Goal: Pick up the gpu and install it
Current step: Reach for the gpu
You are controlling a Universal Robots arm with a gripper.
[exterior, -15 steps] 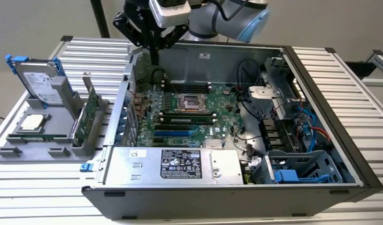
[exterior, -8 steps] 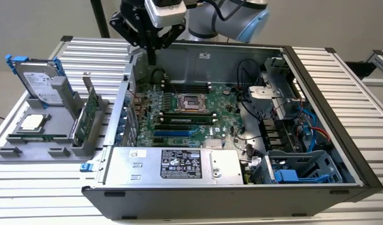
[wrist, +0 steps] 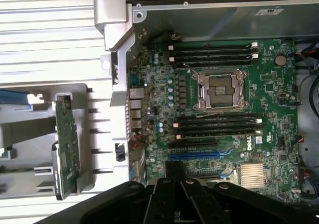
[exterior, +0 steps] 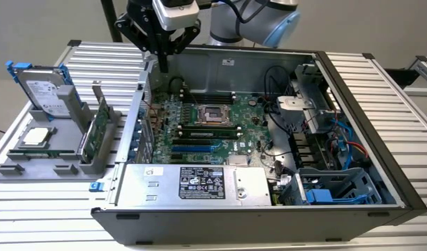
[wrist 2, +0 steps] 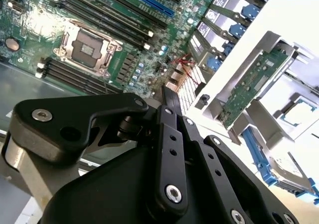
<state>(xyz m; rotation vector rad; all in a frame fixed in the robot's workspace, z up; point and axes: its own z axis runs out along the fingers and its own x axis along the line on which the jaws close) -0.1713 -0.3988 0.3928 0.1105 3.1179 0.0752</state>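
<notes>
The gpu (exterior: 97, 132) is a green card standing on edge in a slot of the grey holder (exterior: 32, 170), left of the open computer case in the exterior view, with its silver bracket pointing up. Both wrist views also show the gpu (wrist 2: 251, 84) (wrist: 66, 139) in that holder. My gripper (exterior: 163, 65) hangs over the case's rear left corner, above the motherboard (exterior: 206, 125) and apart from the gpu. Its black fingers (wrist 2: 172, 98) are shut together with nothing between them, and the gripper (wrist: 175, 170) hovers well away from the blue expansion slot (wrist: 194, 156).
A silver hard drive (exterior: 44, 91) in a blue frame stands at the holder's back. A processor chip (exterior: 35, 136) and a thin memory stick (exterior: 32, 154) lie on it. The case (exterior: 381, 130) holds a power supply (exterior: 192, 183), cables and drive cages (exterior: 332, 188).
</notes>
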